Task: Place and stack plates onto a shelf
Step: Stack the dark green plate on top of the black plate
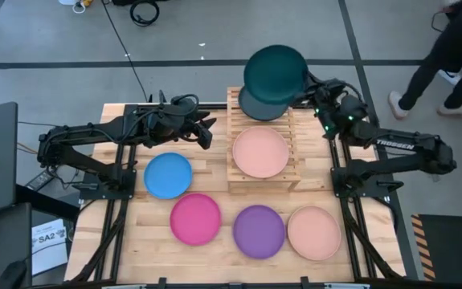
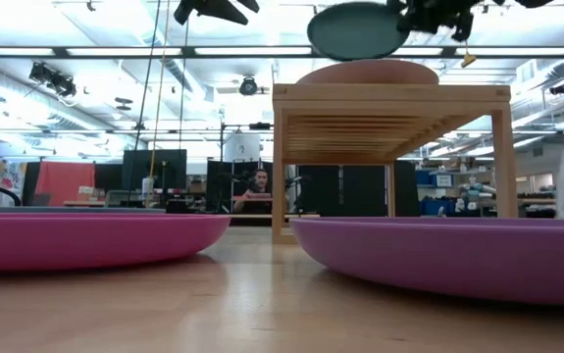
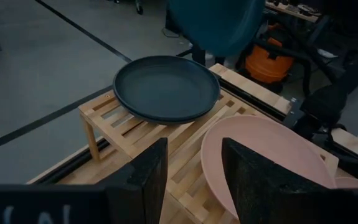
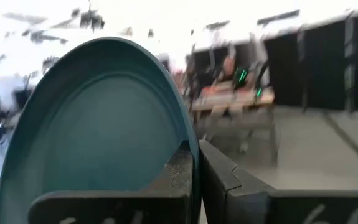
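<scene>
Above the far end of the shelf (image 1: 263,138), the right claw (image 1: 309,90) is pinching the rim of a teal plate (image 1: 275,74) and holding it up in the air. In the right wrist view you can see both fingers (image 4: 219,171) clamped on the plate's edge. Right under that plate, a dark grey plate (image 1: 253,107) sits on the shelf's far tier, partly covered from above. Nearer than the claw, a salmon plate (image 1: 260,152) rests on the other tier.

The left claw (image 1: 208,131) is off to the left of the shelf, just beside it, hanging above the counter (image 1: 214,185) with its fingers (image 3: 147,177) spread and nothing between them.

Below the left claw and toward the near edge, a blue plate (image 1: 168,175) and a magenta plate (image 1: 195,217) lie flat on the counter. Further right along that near row come a purple plate (image 1: 258,230) and a second salmon plate (image 1: 313,232), well apart from the right claw.
</scene>
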Available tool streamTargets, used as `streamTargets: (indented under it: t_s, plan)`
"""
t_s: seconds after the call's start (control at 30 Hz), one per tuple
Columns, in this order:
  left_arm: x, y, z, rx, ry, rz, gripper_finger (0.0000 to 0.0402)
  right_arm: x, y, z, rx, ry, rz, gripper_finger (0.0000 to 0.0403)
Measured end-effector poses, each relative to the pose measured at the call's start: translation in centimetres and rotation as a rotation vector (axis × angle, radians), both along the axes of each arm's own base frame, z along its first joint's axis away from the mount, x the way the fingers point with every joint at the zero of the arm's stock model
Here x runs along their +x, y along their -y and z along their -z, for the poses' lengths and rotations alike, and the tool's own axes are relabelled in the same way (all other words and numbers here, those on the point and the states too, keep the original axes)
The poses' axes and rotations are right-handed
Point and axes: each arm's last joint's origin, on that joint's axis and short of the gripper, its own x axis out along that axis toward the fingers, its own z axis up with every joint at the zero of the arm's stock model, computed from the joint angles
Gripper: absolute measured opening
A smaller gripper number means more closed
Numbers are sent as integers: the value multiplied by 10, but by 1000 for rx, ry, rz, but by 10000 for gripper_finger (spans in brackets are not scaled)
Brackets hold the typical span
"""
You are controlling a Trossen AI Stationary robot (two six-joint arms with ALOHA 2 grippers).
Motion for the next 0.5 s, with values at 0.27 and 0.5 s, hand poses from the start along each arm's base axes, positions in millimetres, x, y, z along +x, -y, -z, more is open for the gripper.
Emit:
streamTargets:
  t_s: [0.27,0.5]
  plan:
    - [0,0,0,0,0,0,158,-2,44,-15,315,-151,-203,18]
    - [0,0,0,0,0,0,158,-1,83,-37,456,-191,-291,18]
